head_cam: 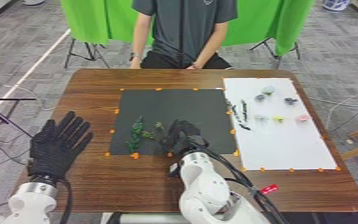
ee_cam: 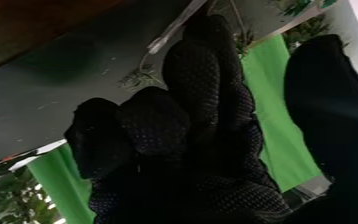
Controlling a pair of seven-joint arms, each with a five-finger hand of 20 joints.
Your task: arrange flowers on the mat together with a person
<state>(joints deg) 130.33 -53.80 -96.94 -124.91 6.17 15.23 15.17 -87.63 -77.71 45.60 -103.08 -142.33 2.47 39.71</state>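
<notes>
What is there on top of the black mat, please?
On the black mat, green sprigs lie in its left part, beside the right hand. What lies beneath that hand is covered and cannot be seen.

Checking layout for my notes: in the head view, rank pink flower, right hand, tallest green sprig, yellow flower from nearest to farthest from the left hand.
1. Tallest green sprig, left on the black mat.
2. Right hand, over that mat.
3. Yellow flower, on the white mat.
4. Pink flower, farther right.
</notes>
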